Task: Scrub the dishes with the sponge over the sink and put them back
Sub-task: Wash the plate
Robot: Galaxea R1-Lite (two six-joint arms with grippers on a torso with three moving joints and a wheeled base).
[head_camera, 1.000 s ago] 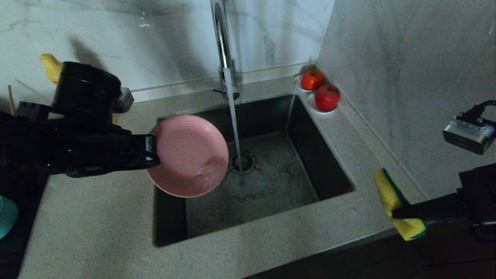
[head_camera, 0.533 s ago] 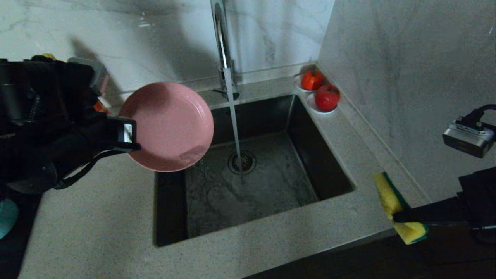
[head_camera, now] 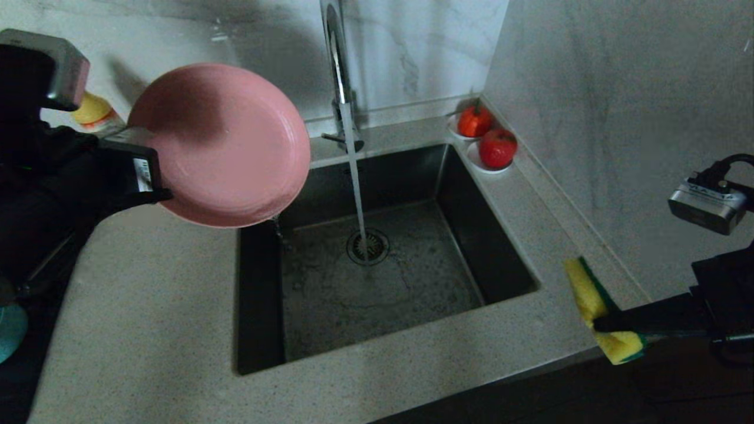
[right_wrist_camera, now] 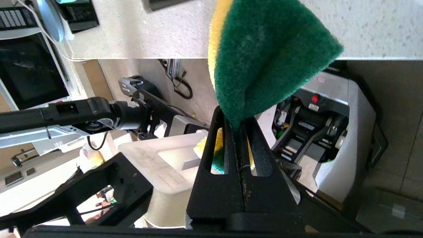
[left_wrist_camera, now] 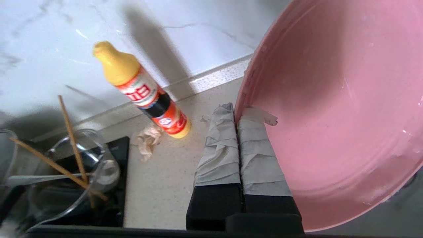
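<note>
plate: the pink plate (head_camera: 221, 144) is up in the air, tilted with its face toward the head camera, hanging over the counter (head_camera: 147, 312) at the sink's back-left corner, well left of the running water (head_camera: 356, 194). A drip falls from its low edge into the sink (head_camera: 377, 277).
grip: left gripper (left_wrist_camera: 238, 114) is clamped on the plate's left rim, one taped finger on each side of it, so the plate sticks out sideways from the jaws toward the tap (head_camera: 336, 65).
key relation: wherever the plate goes back looks to be on the left, so my guess is the left arm just carries it that way. The bowl (head_camera: 9, 333) is only a teal sliver at the left edge.
sponge: the sponge (head_camera: 598, 309) is pinched tight in the right gripper (right_wrist_camera: 238, 124), long side roughly upright, green face away from the sink, parked off the counter's front-right corner. Well apart from the plate, whole sink between them.
nearer arm: left for the plate; right is idle for this bit.
hard to see: the landing spot is hidden behind the left arm; can't tell if the plate's back is clean. Bottle (left_wrist_camera: 142, 91) and jug with chopsticks (left_wrist_camera: 66, 172) sit near the jaws, something to bump, I reckon.
</note>
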